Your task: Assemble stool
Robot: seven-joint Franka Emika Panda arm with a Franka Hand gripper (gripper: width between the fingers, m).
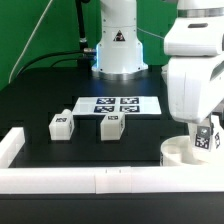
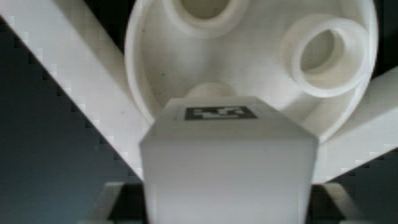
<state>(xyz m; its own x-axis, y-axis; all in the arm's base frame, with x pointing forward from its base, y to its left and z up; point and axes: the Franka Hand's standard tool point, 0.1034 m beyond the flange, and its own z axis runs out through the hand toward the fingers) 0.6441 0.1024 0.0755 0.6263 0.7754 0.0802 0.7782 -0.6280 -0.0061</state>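
Observation:
The round white seat disc (image 1: 183, 151) lies at the exterior view's right, against the front rail. My gripper (image 1: 204, 138) is shut on a white stool leg (image 1: 205, 137) with a tag and holds it upright on the disc. In the wrist view the held leg (image 2: 228, 150) fills the middle, its tagged end against the seat disc (image 2: 240, 55), which shows round holes. Dark fingertips (image 2: 125, 200) press the leg's sides. Two more tagged legs (image 1: 62, 124) (image 1: 111, 125) lie on the black table at the exterior view's left and middle.
The marker board (image 1: 113, 104) lies flat behind the loose legs. A long white rail (image 1: 90, 181) borders the table's front and turns up at the exterior view's left (image 1: 10, 147). The arm's white base (image 1: 118, 45) stands at the back.

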